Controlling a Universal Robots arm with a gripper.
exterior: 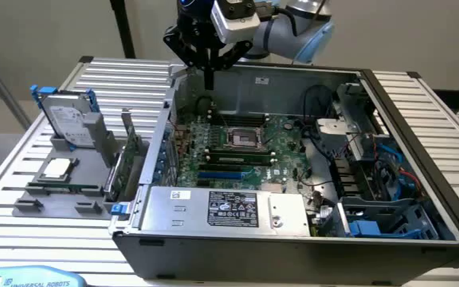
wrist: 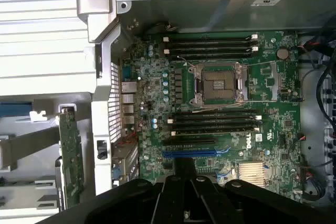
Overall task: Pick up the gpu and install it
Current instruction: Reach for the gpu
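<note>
Exterior view: the gpu point(exterior: 126, 164) stands on edge in the gray rack point(exterior: 46, 200), at the rack's edge nearest the open computer case point(exterior: 213, 257). It has not yet been picked up. The motherboard's blue slot point(exterior: 226, 175) holds no card, so installation is undone. The end effector point(exterior: 210, 82) hangs clenched on nothing above the case's far side, well apart from the card.

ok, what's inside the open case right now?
Green motherboard with CPU socket, memory slots, a blue slot with no card, cables. The silver labelled box hides whatever lies under it. The gpu stands outside, in the rack.
</note>
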